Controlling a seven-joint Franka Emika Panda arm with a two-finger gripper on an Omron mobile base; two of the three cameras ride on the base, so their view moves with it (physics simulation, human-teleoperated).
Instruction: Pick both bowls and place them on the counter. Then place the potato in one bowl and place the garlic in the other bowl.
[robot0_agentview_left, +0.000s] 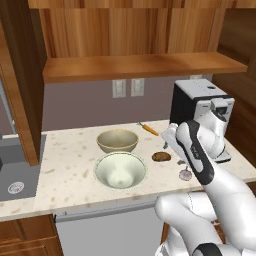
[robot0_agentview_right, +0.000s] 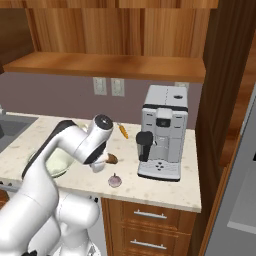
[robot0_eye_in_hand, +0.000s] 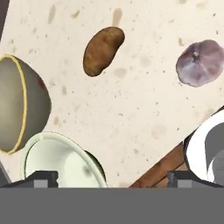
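Observation:
Both bowls stand upright on the counter (robot0_agentview_left: 70, 165), one behind the other. The tan-olive bowl (robot0_agentview_left: 117, 141) with the yellowish rim is behind the wider pale cream bowl (robot0_agentview_left: 120, 170). Right of them lie the brown potato (robot0_agentview_left: 161, 156) and, nearer the front edge, the pinkish garlic (robot0_agentview_left: 185, 174). My gripper (robot0_agentview_left: 168, 141) hangs above the counter close to the potato, open and empty. In the hand view the potato (robot0_eye_in_hand: 103, 50) is top centre, the garlic (robot0_eye_in_hand: 201, 62) top right, the tan-olive bowl (robot0_eye_in_hand: 17, 105) left and the cream bowl (robot0_eye_in_hand: 61, 159) bottom left, with the gripper (robot0_eye_in_hand: 113, 179) holding nothing.
An orange carrot (robot0_agentview_left: 148, 129) lies at the back of the counter. A coffee machine (robot0_agentview_left: 200, 110) stands at the right end. A sink (robot0_agentview_left: 15, 175) is at the far left. A wooden shelf (robot0_agentview_left: 140, 67) hangs over the counter.

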